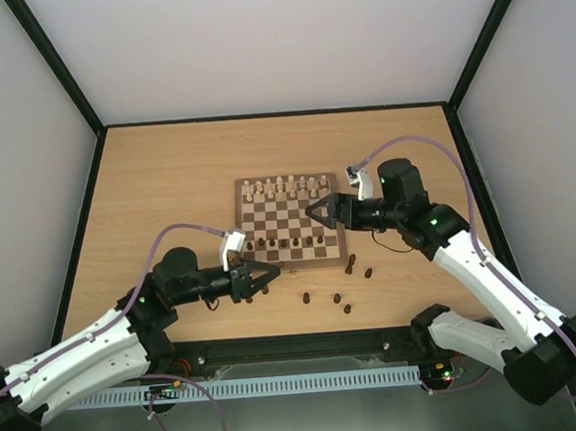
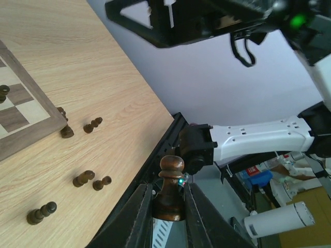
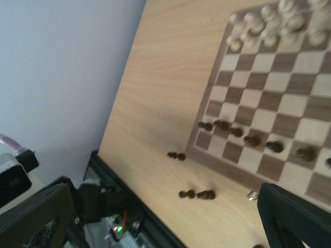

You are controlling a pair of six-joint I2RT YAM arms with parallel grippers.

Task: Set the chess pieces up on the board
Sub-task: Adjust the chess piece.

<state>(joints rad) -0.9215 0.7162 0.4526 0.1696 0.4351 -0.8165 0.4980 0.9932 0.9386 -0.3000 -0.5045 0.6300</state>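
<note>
My left gripper [image 2: 168, 209] is clamped on one dark pawn [image 2: 171, 187], held beside the near edge of the chessboard [image 1: 312, 265]. My right gripper [image 1: 316, 213] hangs over the board's right side, fingers spread wide with nothing between them. A row of dark chessmen [image 1: 285, 244] stands on the near ranks, and loose dark pieces [image 1: 336, 298] lie on the table [image 1: 166, 185] off the near right corner.

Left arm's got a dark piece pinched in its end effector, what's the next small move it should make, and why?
Probably move the left end effector forward over the board and lower its dark piece onto an empty near-rank square. It is shut on that piece just off the near-left corner; a row of dark pieces stands one rank in, and the nearest rank looks empty.
</note>
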